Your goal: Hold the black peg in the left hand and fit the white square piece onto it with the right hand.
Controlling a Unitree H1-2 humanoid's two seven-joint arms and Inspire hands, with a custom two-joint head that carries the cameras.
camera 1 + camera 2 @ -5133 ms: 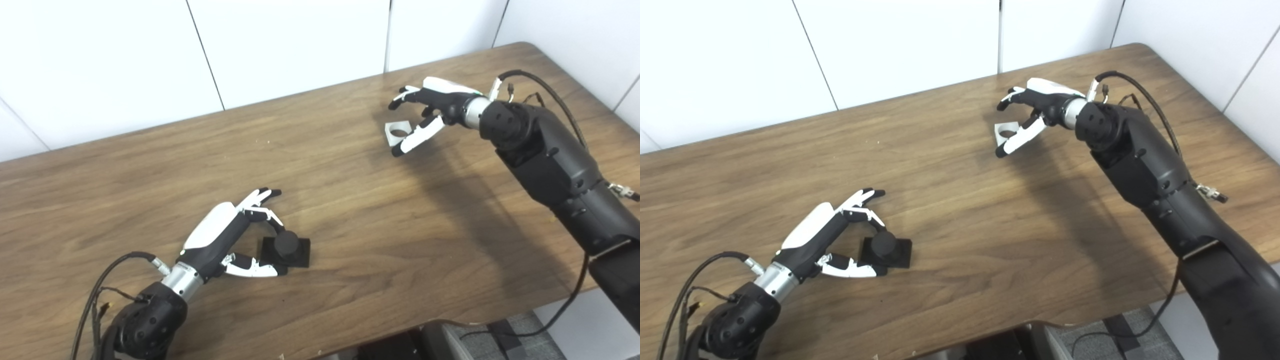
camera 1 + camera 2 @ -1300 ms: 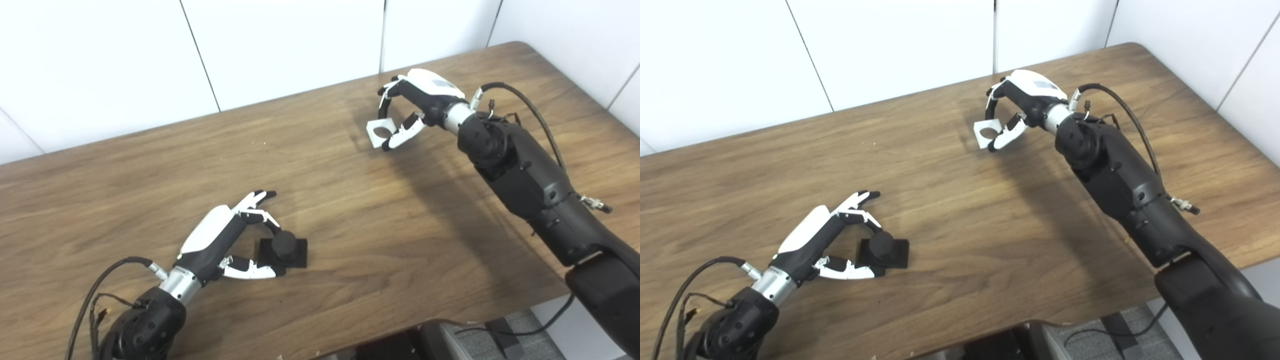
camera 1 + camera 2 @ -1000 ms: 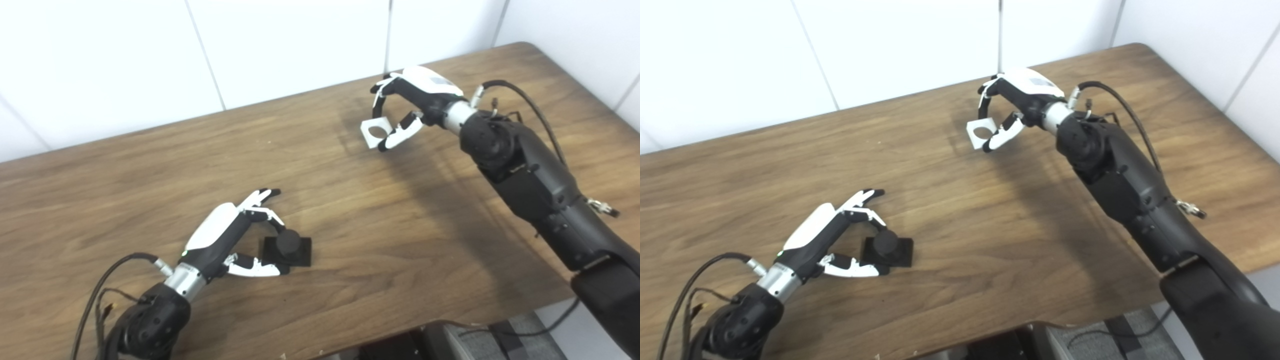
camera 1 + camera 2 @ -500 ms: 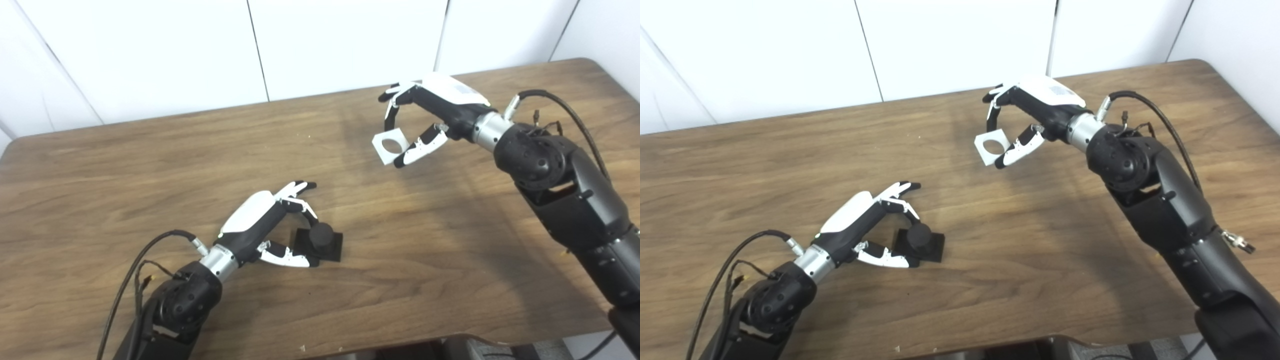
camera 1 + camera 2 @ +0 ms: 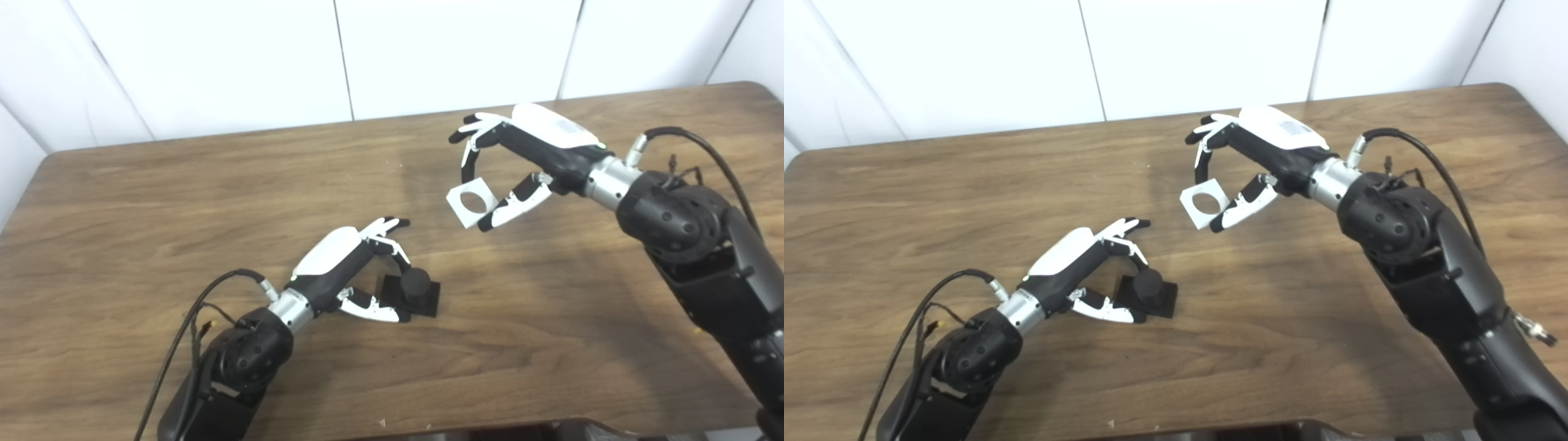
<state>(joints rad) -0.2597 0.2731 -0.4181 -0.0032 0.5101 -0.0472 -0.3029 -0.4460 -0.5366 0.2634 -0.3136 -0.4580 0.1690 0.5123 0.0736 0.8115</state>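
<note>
In the left eye view the step in hand is judged to be the carry: the right hand (image 5: 520, 165) is clamped on the white square piece (image 5: 471, 203), thumb and fingers on opposite edges, holding it above the counter (image 5: 122, 202), up and to the right of the black peg (image 5: 416, 283) and well apart from it. In the right eye view the left hand (image 5: 1078, 269) pinches the black peg, which stands upright on its square base on the counter. The next move calls for bringing the piece's round hole over the peg top, level, before lowering.
</note>
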